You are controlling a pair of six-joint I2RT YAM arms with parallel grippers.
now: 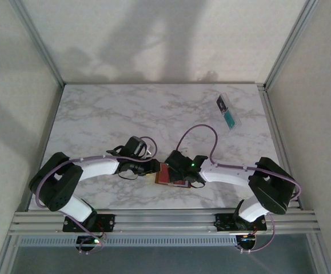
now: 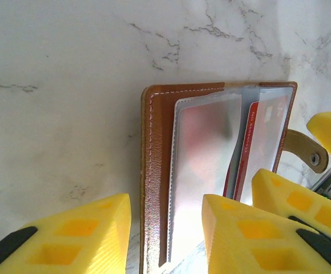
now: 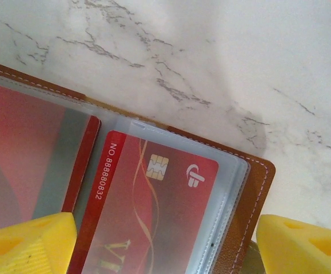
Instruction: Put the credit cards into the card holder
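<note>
card holder (image 1: 166,174) lies open and flat on bench (image 1: 96,114), near front edge at centre, btw the two hands. tan leather w/ pale stitching, clear sleeves inside. snap tab (image 2: 305,149) sticks out past one long edge.

left wrist view: left hand (image 2: 166,197) half-spread, fingers either side of one leather leaf + its sleeve. sliver of marble shows btw outer finger (image 2: 68,240) and leather edge. nothing clamped.

right wrist view: right hand (image 3: 165,222) spread wide, straddling the other leaf, grasping nothing. red card (image 3: 154,200) w/ chip + printed no. sits in the sleeve there. second red card (image 3: 28,148) in adjoining sleeve, dulled by plastic.

top view: clear tray (image 1: 223,95) at far right of bench, well apart from card holder. teal card (image 1: 230,119) in it, plus one more card, colour unclear.
</note>
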